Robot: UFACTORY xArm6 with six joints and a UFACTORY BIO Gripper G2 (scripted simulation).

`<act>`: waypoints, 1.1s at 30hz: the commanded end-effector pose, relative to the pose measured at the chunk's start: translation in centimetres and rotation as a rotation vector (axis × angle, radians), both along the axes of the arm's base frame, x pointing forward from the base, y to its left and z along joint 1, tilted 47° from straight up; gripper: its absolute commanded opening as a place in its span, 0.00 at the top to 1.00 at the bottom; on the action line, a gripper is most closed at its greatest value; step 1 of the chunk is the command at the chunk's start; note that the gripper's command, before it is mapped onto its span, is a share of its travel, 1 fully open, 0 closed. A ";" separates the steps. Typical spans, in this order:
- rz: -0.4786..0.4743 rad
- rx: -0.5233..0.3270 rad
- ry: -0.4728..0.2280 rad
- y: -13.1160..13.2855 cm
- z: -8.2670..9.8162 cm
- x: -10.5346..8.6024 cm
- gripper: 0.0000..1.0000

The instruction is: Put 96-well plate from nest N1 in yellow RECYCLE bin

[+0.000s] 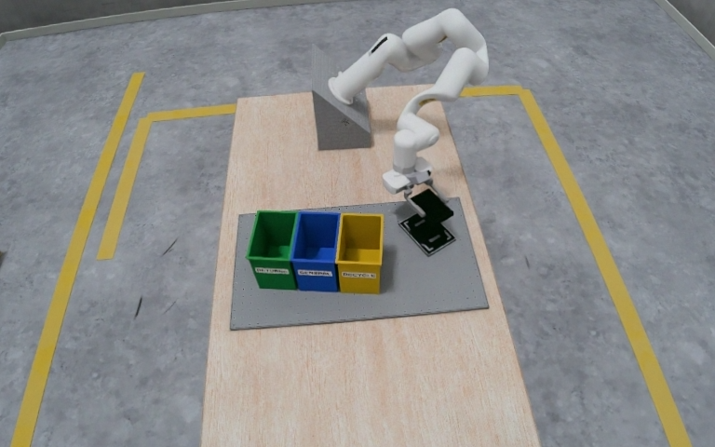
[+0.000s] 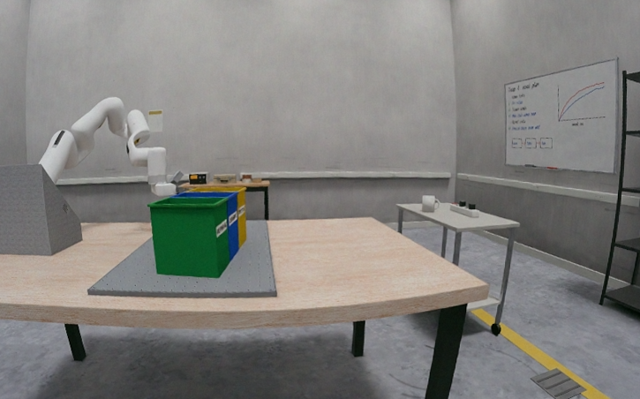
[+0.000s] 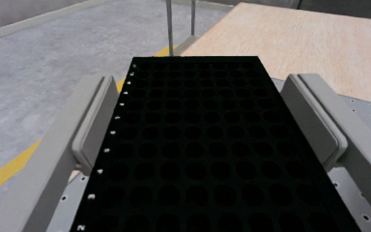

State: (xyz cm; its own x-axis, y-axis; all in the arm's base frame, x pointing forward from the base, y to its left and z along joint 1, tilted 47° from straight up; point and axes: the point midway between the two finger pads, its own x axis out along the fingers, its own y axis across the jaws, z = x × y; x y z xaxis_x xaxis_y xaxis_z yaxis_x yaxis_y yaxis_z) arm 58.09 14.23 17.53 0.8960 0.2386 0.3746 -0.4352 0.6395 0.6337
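Note:
The black 96-well plate (image 1: 433,202) (image 3: 193,159) is held between the fingers of my gripper (image 1: 434,207) (image 3: 205,123), which is shut on its two long sides. The plate is raised above the nest N1 (image 1: 435,241), and part of the nest shows below it. The yellow bin (image 1: 359,286) (image 2: 241,229), labelled RECYCLE, stands upright to the left of the nest in the top view. In the exterior view the bins hide the fingers and the plate cannot be made out.
The blue bin (image 1: 317,284) (image 2: 233,239) stands upright beside the yellow one, and the green bin (image 1: 276,282) (image 2: 189,243) stands upright beyond it, in a close row. Bins and nest are on a grey perforated board (image 1: 305,310) (image 2: 247,284). A grey wedge mount (image 1: 343,131) (image 2: 15,212) carries the arm.

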 end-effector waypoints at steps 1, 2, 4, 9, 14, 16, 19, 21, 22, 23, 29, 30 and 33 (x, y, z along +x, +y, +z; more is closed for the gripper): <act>-0.001 0.000 -0.002 -0.4 0.5 0.0 1.00; -0.001 0.000 -0.002 -0.6 0.6 0.0 1.00; -0.001 0.000 -0.002 -0.8 0.8 0.0 1.00; -0.001 0.000 -0.003 -1.4 1.4 -0.1 1.00; -0.001 0.000 -0.003 -2.0 1.9 -0.2 1.00; -0.001 0.000 -0.003 -2.1 2.0 -0.2 1.00; -0.001 0.000 -0.003 -2.4 2.3 -0.2 1.00; -0.001 0.000 -0.003 -2.6 2.5 -0.2 1.00; -0.001 0.000 -0.003 -2.8 2.6 -0.3 1.00; -0.001 0.000 -0.003 -2.9 2.7 -0.3 1.00; -0.001 0.000 -0.003 -3.6 3.4 -0.4 1.00; -0.001 0.000 -0.003 -3.7 3.5 -0.4 1.00; -0.001 0.000 -0.003 -4.0 3.7 -0.4 1.00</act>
